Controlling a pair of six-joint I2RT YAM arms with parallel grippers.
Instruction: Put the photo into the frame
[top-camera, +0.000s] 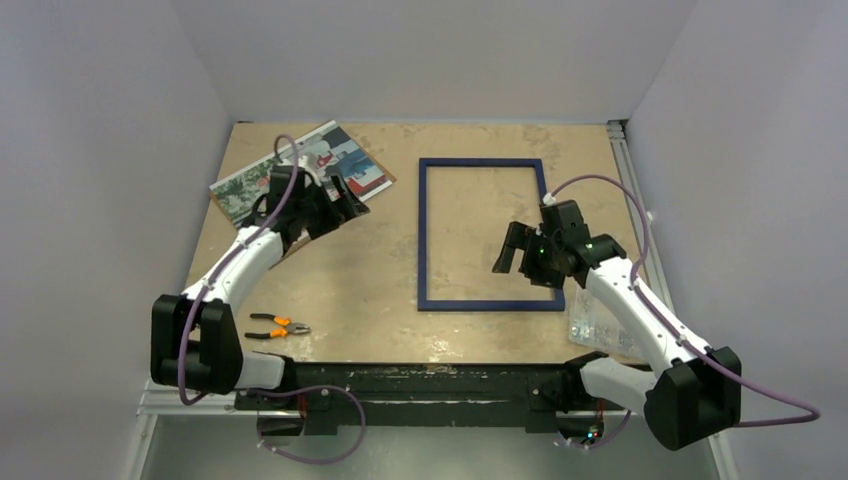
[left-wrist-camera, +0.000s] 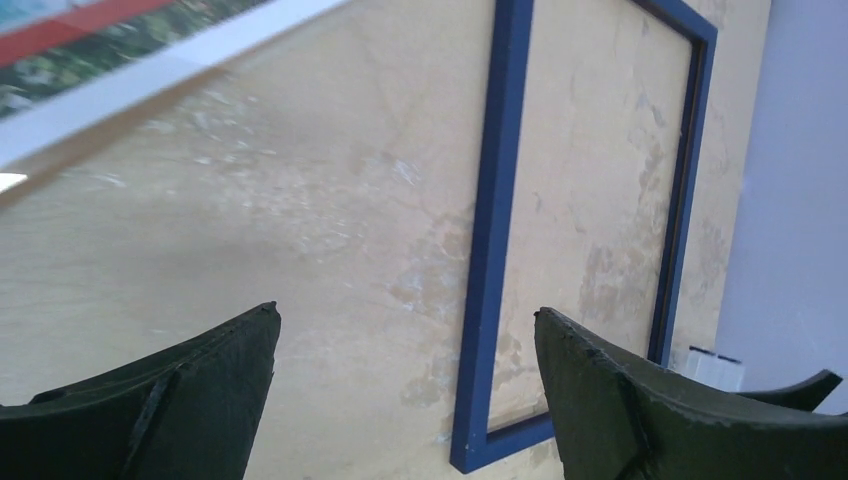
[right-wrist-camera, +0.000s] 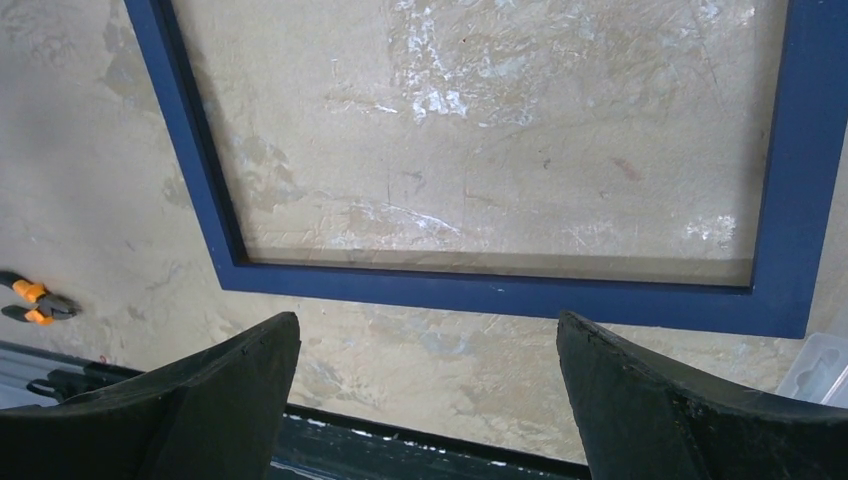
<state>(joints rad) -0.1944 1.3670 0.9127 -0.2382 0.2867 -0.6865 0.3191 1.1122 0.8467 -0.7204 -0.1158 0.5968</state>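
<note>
Colourful rectangular vending-machine photo (top-camera: 290, 165) lay far-left on desk (top-camera: 350, 285), well apart from thin dark-blue rectangular frame (top-camera: 423, 235). Left claw (top-camera: 335, 205) spread, empty, beside photo. Right claw (top-camera: 522, 258) spread over frame. Seemed best: pinch photo's edge gently, avoid creasing.

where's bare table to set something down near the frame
Widest bare patch: table between the photo, the left rail of the frame and the pliers. A thinner strip runs along the far edge behind the frame. Crowded: right of the frame, where the right arm and a clear plastic packet sit.
</note>
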